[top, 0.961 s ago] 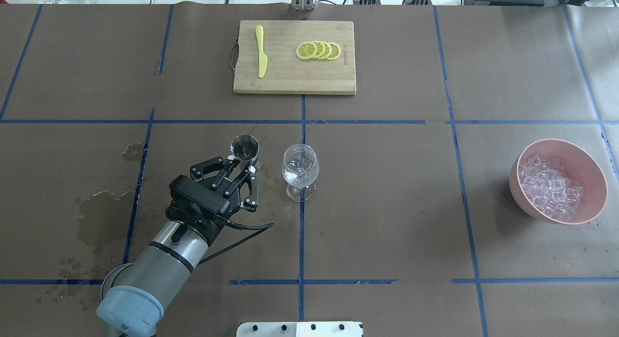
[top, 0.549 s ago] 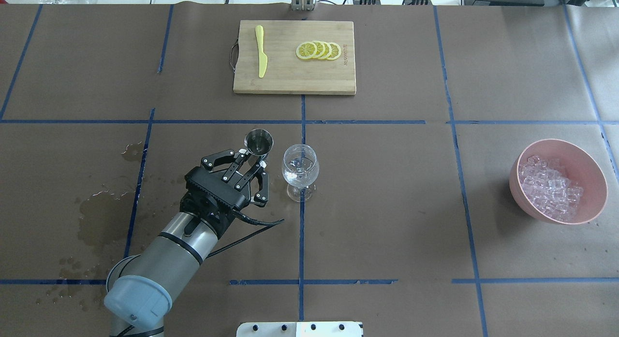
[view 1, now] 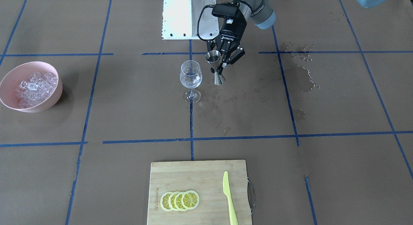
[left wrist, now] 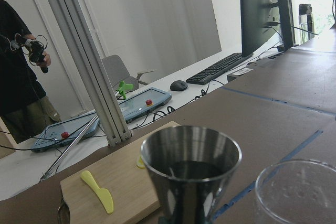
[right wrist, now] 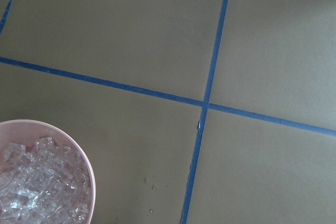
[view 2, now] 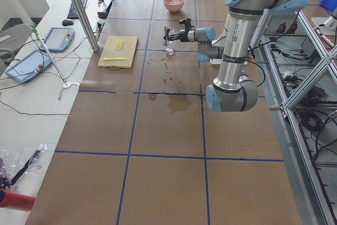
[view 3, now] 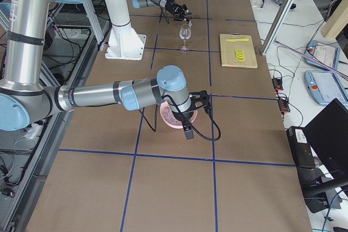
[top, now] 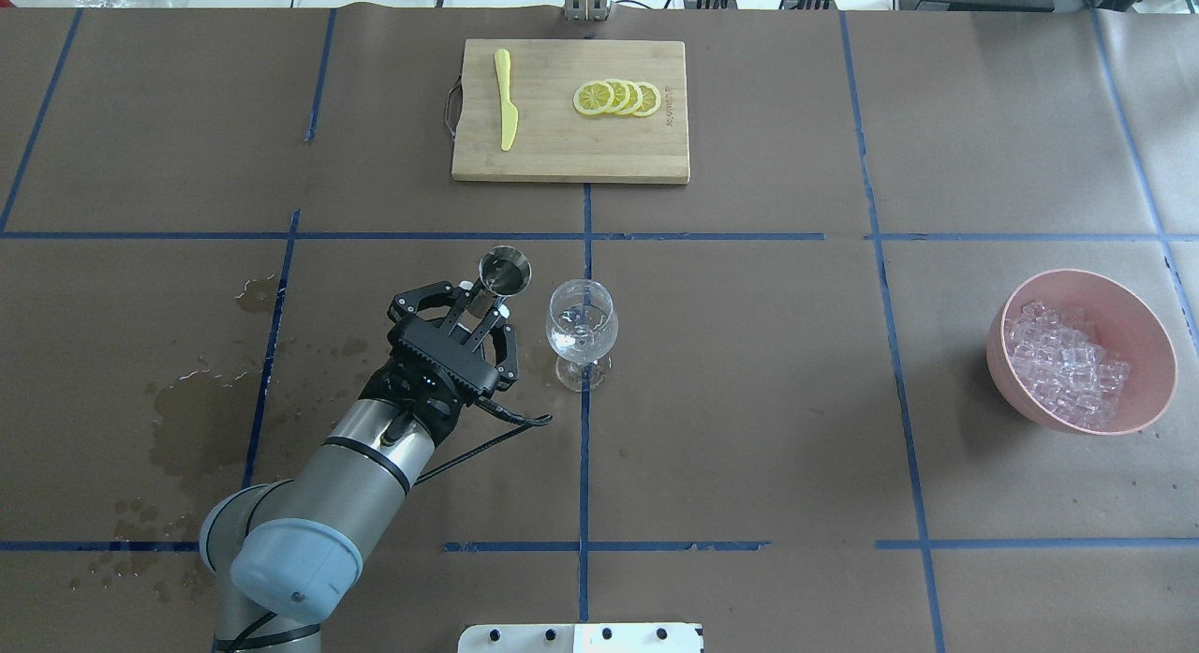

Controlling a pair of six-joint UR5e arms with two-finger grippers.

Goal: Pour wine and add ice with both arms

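Observation:
My left gripper [top: 484, 299] is shut on the waist of a steel jigger [top: 504, 271], held upright just left of the clear stemmed glass [top: 582, 330]. In the front-facing view the jigger [view 1: 214, 58] hangs above the table beside the glass [view 1: 190, 77]. In the left wrist view the jigger [left wrist: 191, 166] shows a clear liquid, the wine, in its cup, next to the glass rim [left wrist: 296, 192]. The ice [top: 1063, 358] fills a pink bowl [top: 1150, 391] at the far right. My right arm [view 3: 136, 93] reaches over that bowl in the exterior right view; its gripper is open.
A bamboo cutting board [top: 562, 156] at the back carries several lemon slices [top: 616, 97] and a yellow knife [top: 506, 98]. Wet stains [top: 187, 419] spread on the brown cover to the left. The white pedestal [view 1: 188, 15] stands at the robot's base. A person [left wrist: 18, 77] stands beyond the table.
My left gripper has carried the jigger to the right and slightly away from the robot, closer to the glass, and the wrist has turned. The glass and bowl have not moved.

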